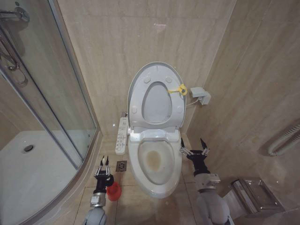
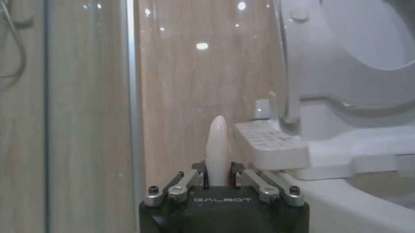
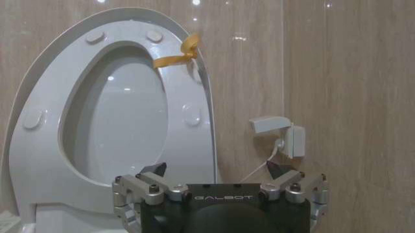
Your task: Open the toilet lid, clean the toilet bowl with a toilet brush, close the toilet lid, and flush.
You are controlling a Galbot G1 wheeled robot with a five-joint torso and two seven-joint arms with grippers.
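- The toilet lid stands raised against the far wall, and the ring-shaped seat is tipped up against it, its oval hole showing the lid's inner face.
- A yellow tag hangs at the right rim of the raised pair; in the right wrist view it shows as a knotted yellow strip near the top edge of the seat.
- The toilet bowl sits open in the middle of the floor, with brownish staining inside the basin.
- A long white button panel runs along the bowl's left side; the left wrist view shows it as a keyed slab jutting from the bowl's edge.
- The left gripper is low at the near left, just left of the bowl, above the red brush holder on the floor tiles.
- In the left wrist view the left gripper has its fingers drawn in narrow on the white handle of the toilet brush, which stands up between them.
- The right gripper is at the bowl's right side, near its rim but apart from it, with its fingers spread wide and nothing between them.
- In the right wrist view the right gripper faces the raised seat and a white wall socket with a plug on the far wall.
- A glass shower enclosure stands to the left.
- A floor drain lies between the button panel and the brush holder.
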